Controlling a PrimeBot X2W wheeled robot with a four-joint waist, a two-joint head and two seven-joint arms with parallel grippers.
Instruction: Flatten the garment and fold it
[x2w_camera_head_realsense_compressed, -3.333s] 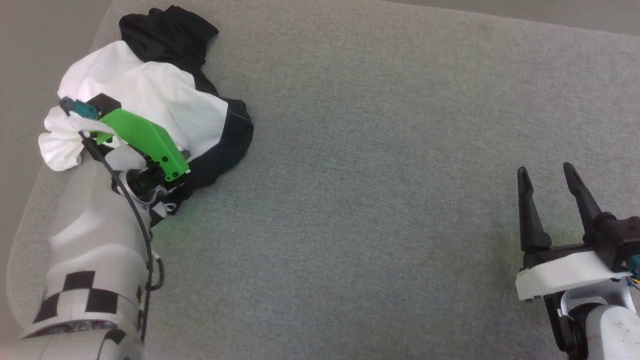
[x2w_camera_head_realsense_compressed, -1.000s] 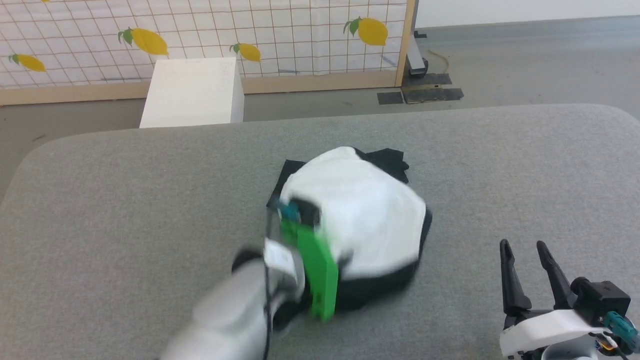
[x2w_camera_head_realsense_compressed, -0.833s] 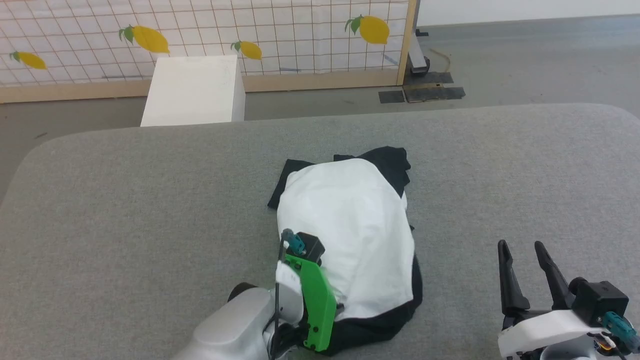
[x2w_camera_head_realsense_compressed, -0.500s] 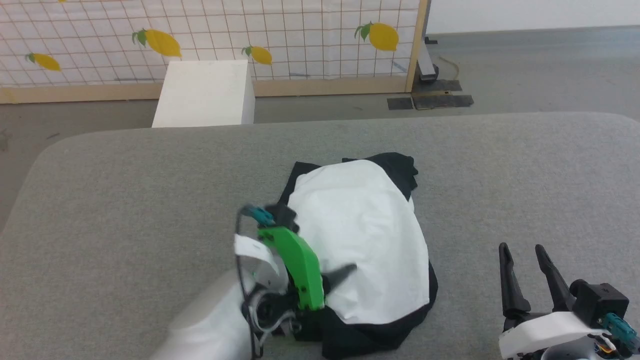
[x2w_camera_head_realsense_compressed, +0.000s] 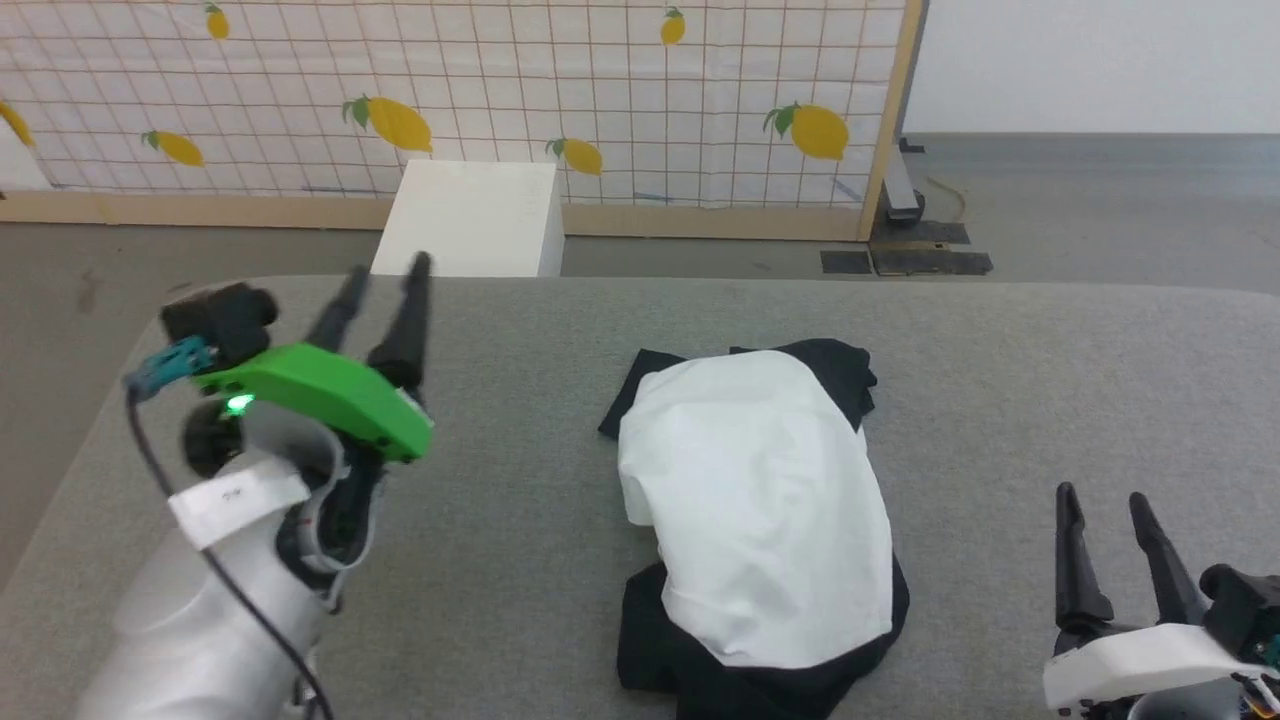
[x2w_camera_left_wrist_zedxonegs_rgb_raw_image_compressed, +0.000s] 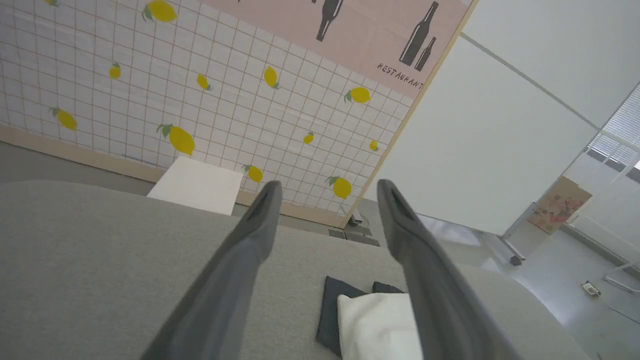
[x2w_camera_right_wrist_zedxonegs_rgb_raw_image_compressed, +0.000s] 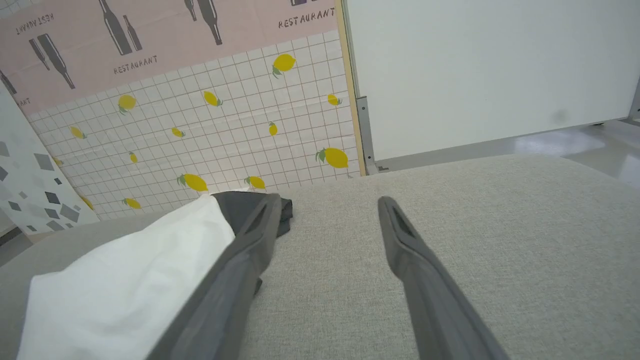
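Observation:
The garment (x2w_camera_head_realsense_compressed: 755, 505) lies bunched in a heap at the middle of the grey table (x2w_camera_head_realsense_compressed: 520, 330), its white panel on top and black cloth showing at the far end and the near hem. It also appears low in the left wrist view as the garment (x2w_camera_left_wrist_zedxonegs_rgb_raw_image_compressed: 372, 325) and at the left of the right wrist view as the garment (x2w_camera_right_wrist_zedxonegs_rgb_raw_image_compressed: 125, 280). My left gripper (x2w_camera_head_realsense_compressed: 385, 272) is raised off the table, well left of the heap, open and empty. My right gripper (x2w_camera_head_realsense_compressed: 1105, 495) stands open and empty at the near right.
A white box (x2w_camera_head_realsense_compressed: 470, 220) stands on the floor just beyond the table's far edge. Behind it runs a tiled screen with lemon prints (x2w_camera_head_realsense_compressed: 450, 90) in a wooden frame. Bare grey table surface stretches to the left and right of the heap.
My left gripper has let go of the garment, opened, and swung up and away to the left. The garment now rests in a heap. The head camera has tilted upward. My right gripper stays open.

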